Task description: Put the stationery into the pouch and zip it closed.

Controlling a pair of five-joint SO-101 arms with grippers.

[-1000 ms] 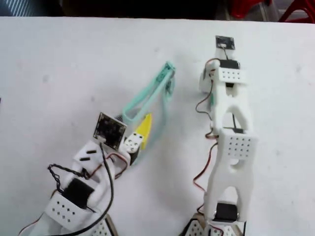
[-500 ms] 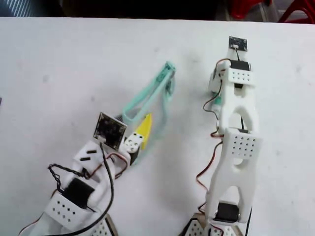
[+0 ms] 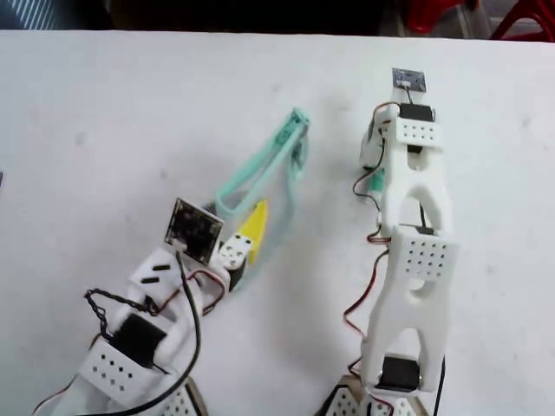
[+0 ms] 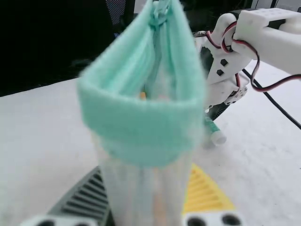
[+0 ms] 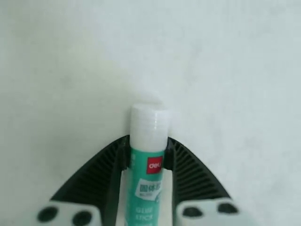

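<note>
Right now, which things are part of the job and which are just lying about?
Job: pouch, in the left gripper; glue stick, in the right gripper.
Not the job: table; red thing beyond its far edge.

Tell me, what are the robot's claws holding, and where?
The right claw grips the glue stick by its green body, just behind the white cap. The left claw pinches the pouch by its clear part, beside the green rim.
</note>
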